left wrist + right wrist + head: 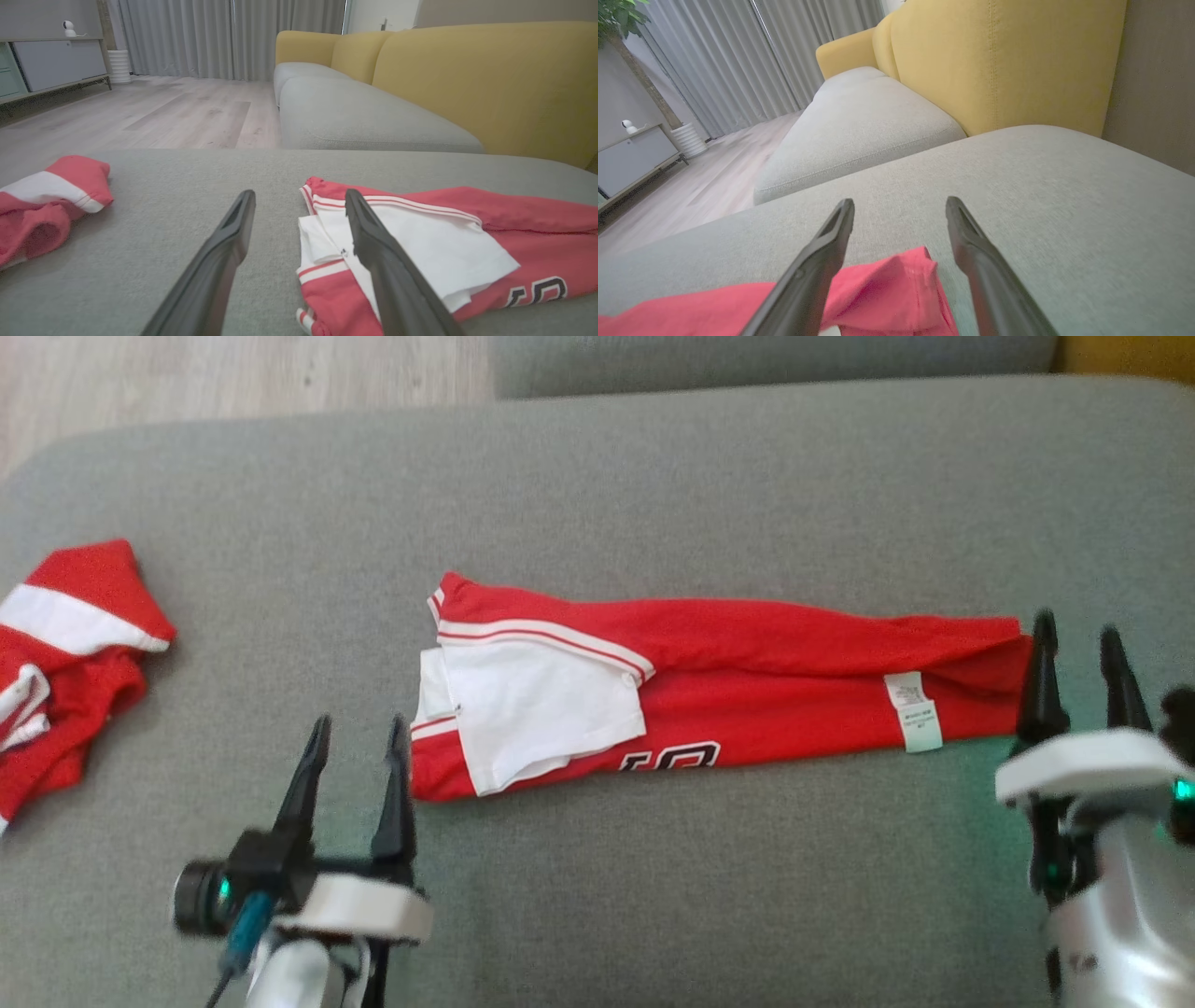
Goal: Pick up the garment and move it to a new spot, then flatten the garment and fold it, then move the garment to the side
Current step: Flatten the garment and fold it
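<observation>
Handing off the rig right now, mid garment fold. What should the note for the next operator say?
Left gripper: open, empty, at the garment's white-panel end.
Right gripper: open, empty, over the garment's plain red end.
Garment: flat on the grey cushion, folded lengthwise into a long strip. A second garment lies crumpled at the cushion's left.
Done: flattening, lengthwise fold.
Left: probably an end-to-end fold, then moving it aside.

Left of the left gripper, a second garment runs off the picture's edge. Near the right gripper, the label has print too small to read; the black lettering, perhaps numerals, is half hidden.
</observation>
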Available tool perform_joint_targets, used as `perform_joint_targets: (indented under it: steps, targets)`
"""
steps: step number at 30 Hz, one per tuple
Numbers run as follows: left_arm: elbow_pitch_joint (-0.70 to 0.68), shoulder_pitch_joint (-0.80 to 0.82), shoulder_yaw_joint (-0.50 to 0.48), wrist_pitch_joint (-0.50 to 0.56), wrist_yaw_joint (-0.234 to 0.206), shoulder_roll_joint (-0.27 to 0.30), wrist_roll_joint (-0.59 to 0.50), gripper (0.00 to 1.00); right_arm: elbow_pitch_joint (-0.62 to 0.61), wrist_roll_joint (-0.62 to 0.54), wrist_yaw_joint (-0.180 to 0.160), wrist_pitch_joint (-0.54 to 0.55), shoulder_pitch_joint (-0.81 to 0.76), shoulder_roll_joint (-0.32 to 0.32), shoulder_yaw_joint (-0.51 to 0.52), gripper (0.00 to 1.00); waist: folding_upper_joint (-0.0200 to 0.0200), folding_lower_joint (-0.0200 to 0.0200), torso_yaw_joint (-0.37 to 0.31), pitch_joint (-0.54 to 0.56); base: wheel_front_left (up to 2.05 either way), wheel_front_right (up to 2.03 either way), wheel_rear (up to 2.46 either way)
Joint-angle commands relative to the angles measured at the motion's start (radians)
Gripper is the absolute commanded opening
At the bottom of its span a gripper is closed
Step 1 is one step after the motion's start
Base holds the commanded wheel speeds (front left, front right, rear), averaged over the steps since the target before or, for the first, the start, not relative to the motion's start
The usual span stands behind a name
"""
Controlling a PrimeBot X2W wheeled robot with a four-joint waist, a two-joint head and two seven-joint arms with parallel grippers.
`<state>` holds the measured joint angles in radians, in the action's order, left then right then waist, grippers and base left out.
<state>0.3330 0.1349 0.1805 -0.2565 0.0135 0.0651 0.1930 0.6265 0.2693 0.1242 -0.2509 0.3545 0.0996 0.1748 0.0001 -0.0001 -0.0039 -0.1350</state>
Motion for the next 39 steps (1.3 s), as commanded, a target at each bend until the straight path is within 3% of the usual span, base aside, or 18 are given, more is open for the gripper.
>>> perform_joint_targets:
  steps: [1,8,27,34,39]
  targets:
    - [-0.044,0.004,-0.056,-0.005,-0.018,-0.001,-0.020,1.00,-0.040,-0.022,0.007,-0.011,-0.008,-0.011,0.000,1.00,-0.0001,0.0001,0.000,0.026,0.00,0.00,0.00]
    - [-0.054,-0.083,-0.096,-0.005,-0.042,-0.012,-0.064,1.00,-0.057,-0.100,0.007,-0.011,-0.081,-0.041,0.016,1.00,-0.0001,0.0001,0.005,0.078,0.00,0.00,0.00]
    - [-0.044,-0.171,-0.105,-0.005,-0.040,-0.015,-0.080,1.00,-0.088,-0.164,0.007,-0.011,-0.188,-0.049,-0.152,1.00,-0.0001,0.0001,0.000,0.133,0.00,0.00,0.00]
    - [-0.052,-0.165,-0.097,-0.005,-0.032,-0.015,-0.085,1.00,-0.084,-0.161,0.007,-0.011,-0.166,-0.049,-0.141,1.00,-0.0001,0.0001,0.003,0.113,0.00,0.00,0.00]
    - [-0.065,-0.130,-0.078,-0.005,-0.023,-0.015,-0.083,1.00,-0.075,-0.170,0.007,-0.011,-0.077,-0.049,-0.089,1.00,-0.0001,0.0001,0.013,0.034,0.00,0.00,0.00]
